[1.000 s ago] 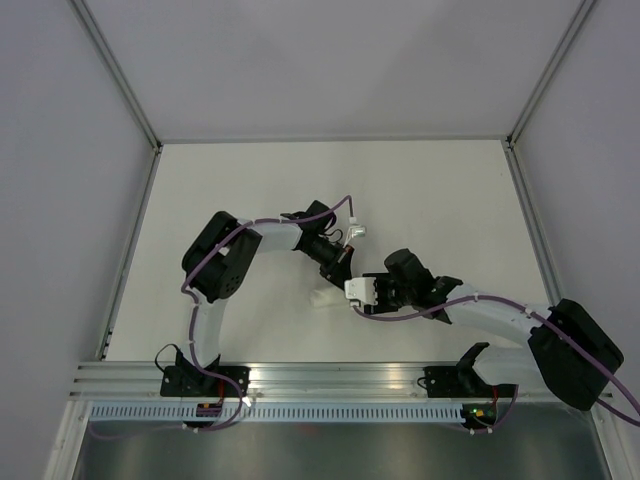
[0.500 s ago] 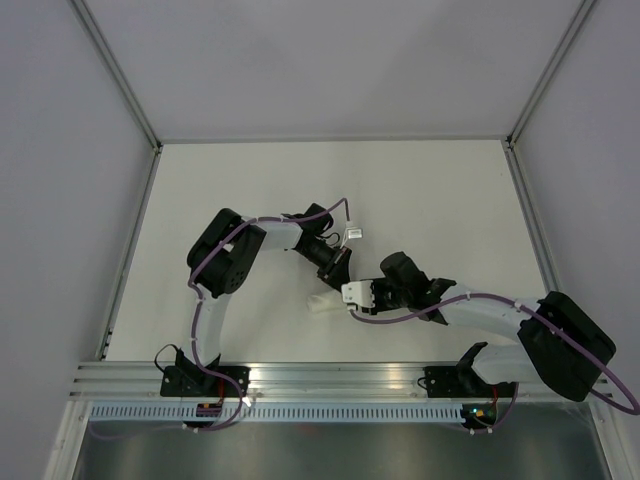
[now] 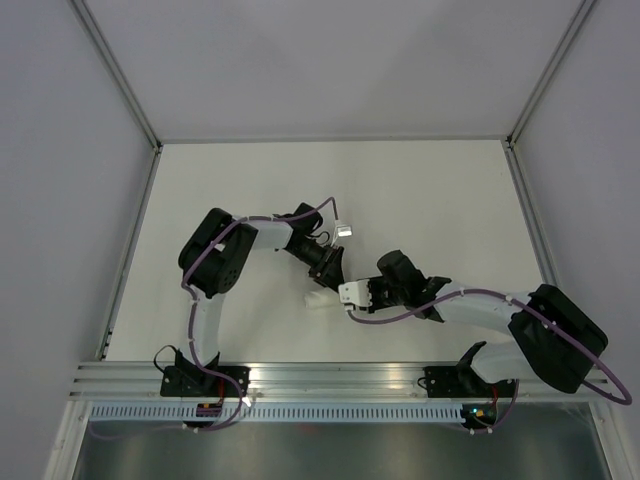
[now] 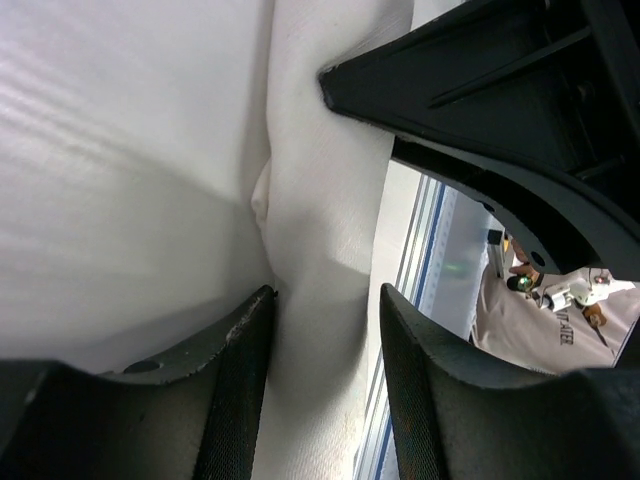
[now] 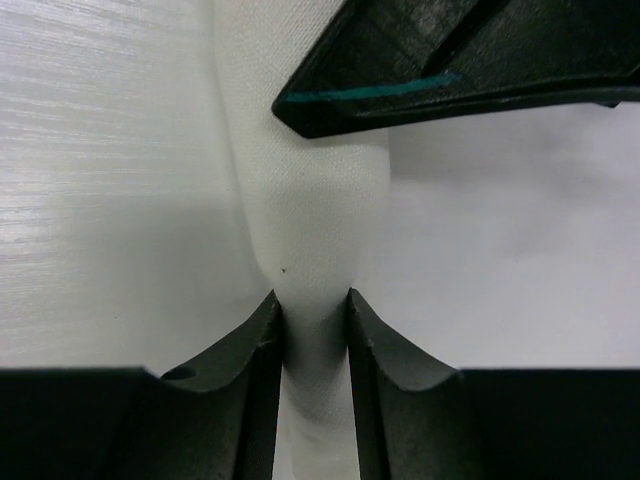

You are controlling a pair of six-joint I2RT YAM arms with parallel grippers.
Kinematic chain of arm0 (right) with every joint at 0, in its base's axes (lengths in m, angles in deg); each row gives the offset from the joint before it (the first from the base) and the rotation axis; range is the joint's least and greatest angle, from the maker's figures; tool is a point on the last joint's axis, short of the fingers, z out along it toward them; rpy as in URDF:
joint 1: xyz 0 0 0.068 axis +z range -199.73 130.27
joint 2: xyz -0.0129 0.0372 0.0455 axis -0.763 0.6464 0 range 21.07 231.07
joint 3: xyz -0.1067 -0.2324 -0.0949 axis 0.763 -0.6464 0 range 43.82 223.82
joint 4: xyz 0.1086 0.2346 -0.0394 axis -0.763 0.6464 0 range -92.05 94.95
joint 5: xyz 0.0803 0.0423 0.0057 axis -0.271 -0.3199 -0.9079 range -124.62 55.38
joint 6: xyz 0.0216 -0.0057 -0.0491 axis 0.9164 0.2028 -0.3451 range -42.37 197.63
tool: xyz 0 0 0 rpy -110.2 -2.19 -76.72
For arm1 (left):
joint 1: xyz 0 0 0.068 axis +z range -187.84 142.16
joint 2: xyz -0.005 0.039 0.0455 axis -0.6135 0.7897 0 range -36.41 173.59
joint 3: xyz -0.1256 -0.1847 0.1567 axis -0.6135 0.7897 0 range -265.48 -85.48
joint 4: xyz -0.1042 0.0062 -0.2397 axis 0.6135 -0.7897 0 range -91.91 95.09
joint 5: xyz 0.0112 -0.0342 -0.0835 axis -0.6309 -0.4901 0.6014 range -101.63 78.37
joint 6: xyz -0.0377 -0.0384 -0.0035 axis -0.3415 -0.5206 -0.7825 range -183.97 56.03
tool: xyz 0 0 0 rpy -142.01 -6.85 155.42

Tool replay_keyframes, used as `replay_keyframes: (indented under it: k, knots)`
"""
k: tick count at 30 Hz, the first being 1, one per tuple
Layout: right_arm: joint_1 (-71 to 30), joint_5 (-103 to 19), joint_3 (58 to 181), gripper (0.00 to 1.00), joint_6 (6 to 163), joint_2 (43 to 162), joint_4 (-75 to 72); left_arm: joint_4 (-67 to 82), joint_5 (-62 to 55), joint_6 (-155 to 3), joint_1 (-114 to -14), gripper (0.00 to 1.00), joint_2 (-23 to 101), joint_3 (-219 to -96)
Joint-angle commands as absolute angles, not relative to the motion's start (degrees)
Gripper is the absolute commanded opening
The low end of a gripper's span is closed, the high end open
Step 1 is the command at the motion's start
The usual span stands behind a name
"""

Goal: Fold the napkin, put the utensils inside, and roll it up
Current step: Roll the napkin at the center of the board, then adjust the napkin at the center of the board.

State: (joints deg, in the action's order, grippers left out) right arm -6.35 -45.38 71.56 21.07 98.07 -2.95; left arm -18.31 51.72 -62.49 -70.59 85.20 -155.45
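1. White cloth napkin (image 3: 318,301), rolled into a narrow bundle, lies on the off-white counter (image 3: 430,200). It sits near the ctr of the front half, where the two arms meet.
2. Black two-finger right gripper (image 5: 312,300): jaws nearly together, pinching the roll. The cloth is visibly waisted btwn the fingers (image 5: 262,340) and wider beyond them, so it grips the napkin.
3. Black two-finger left gripper (image 4: 325,295): jaws parted, one each side of the roll. One finger (image 4: 240,370) touches the cloth edge. The other side is clear of the cloth, so it only straddles the roll.
4. Top view: the left gripper reaches the bundle from the far side, angled down twd the near edge. The right gripper comes in from the right, low over the counter. Their tips are just beside each other on the same bundle.
5. Each wrist view shows the other gripper's dark finger across the top of the picture, over the roll. The one in the right wrist view has a teal stripe along its edge.
6. Left wrist view: small bump on the roll's left edge, approx halfway up.
7. Purple cables (image 3: 400,318) run along both white arms. Silver aluminium rail (image 3: 330,372) at the near edge carries the bases.
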Motion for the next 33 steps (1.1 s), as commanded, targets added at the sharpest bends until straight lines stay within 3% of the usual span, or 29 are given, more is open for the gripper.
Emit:
replay_keyframes:
  k: [1, 13, 20, 24, 33]
  knots:
    - [-6.75, -43.06, 72.03, 0.24, 20.24, 100.44, 0.06, -15.74, 44.79, -64.92, -68.52, 0.53, 83.04, -153.33]
    - [-7.19, -44.37, 75.37, 0.27, 17.78, 104.48, 0.94, -12.76, 40.85, -69.85, -63.69, 0.54, 80.05, -151.05]
    - [-9.47, -49.11, 80.99, 0.22, 15.05, 108.60, 7.88, -12.23, 26.44, -72.67, -61.92, 0.54, 76.01, -151.04]
    - [-11.23, -50.26, 84.15, 0.27, 13.73, 111.16, 8.33, -11.61, 22.12, -73.63, -61.92, 0.54, 75.21, -151.13]
    - [-13.26, -44.99, 89.51, 0.52, 19.09, 118.89, -1.25, -4.32, 18.34, -81.28, -63.15, 0.37, 71.09, -143.32]
